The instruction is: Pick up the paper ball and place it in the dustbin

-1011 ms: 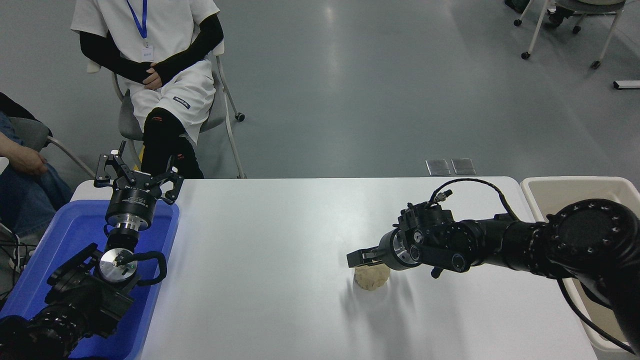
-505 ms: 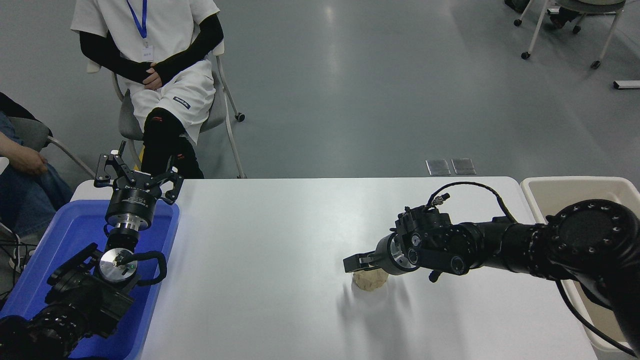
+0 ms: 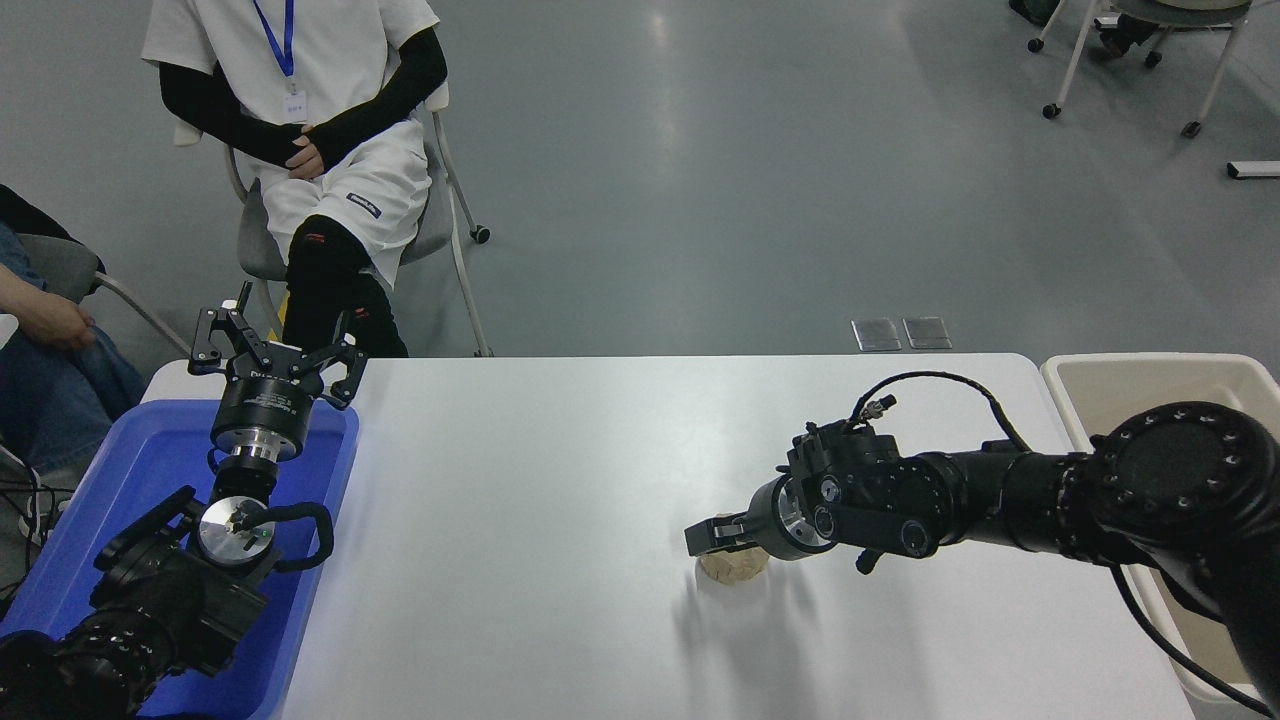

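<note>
**A:** Head view first: what is the right arm doing?

**B:** It is reaching in from the right edge, stretched leftward over the white table [image 3: 560, 450]. The right gripper [image 3: 712, 535] is hanging low over the paper ball [image 3: 730, 566], with its black fingers lying across the ball's upper part and hiding it.

**A:** Is the pincer clamping the ball?

**B:** I cannot tell. The fingers are overlapping the ball from this angle, and the gap between them is not showing, so whether it is wide, narrow or gripping stays unclear.

**A:** Where is the ball sitting?

**B:** It is resting on the table, right of centre and toward the near side, with only its tan, creased lower half showing under the gripper.

**A:** And the dustbin?

**B:** The dustbin [image 3: 1062, 378] is standing at the table's right end, well apart from the ball. The right arm's bulky joint is covering much of it, so only its cream rim and part of an inner wall are showing.

**A:** The other arm?

**B:** The left gripper [image 3: 275, 352] is sitting parked at the lower left, above the blue tray [image 3: 150, 450], its fingers spread wide and holding nothing.

**A:** Anyone nearby?

**B:** A person [image 3: 320, 120] in white is sitting on a chair beyond the far left corner, hands folded in the lap. Another person's arm [image 3: 40, 315] is showing at the left edge.
</note>
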Available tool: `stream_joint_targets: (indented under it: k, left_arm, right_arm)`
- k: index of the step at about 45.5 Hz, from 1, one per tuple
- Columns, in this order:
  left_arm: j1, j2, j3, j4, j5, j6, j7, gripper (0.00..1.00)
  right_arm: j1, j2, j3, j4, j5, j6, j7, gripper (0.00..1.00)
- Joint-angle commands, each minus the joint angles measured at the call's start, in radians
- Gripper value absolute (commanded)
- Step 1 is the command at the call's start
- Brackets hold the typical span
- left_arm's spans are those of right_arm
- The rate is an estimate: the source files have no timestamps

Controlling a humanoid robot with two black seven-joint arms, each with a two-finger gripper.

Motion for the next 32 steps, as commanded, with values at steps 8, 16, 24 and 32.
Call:
stream_joint_targets:
  k: [8, 16, 24, 32]
  left_arm:
    - [0.0, 0.0, 0.0, 0.0, 0.001, 0.0, 0.0, 0.99]
    - [0.0, 0.0, -0.001, 0.0, 0.0, 0.0, 0.0, 0.99]
    - [0.0, 0.0, 0.0, 0.0, 0.0, 0.0, 0.0, 0.99]
    - [0.0, 0.0, 0.0, 0.0, 0.0, 0.002, 0.0, 0.99]
  right_arm:
    - [0.004, 0.0, 0.002, 0.013, 0.06, 0.013, -0.045, 0.0]
    - [0.03, 0.0, 0.002, 0.031, 0.159, 0.05, -0.073, 0.0]
    - [0.07, 0.0, 0.002, 0.056, 0.167, 0.079, -0.073, 0.0]
    - [0.113, 0.0, 0.015, 0.077, 0.176, 0.145, -0.073, 0.0]
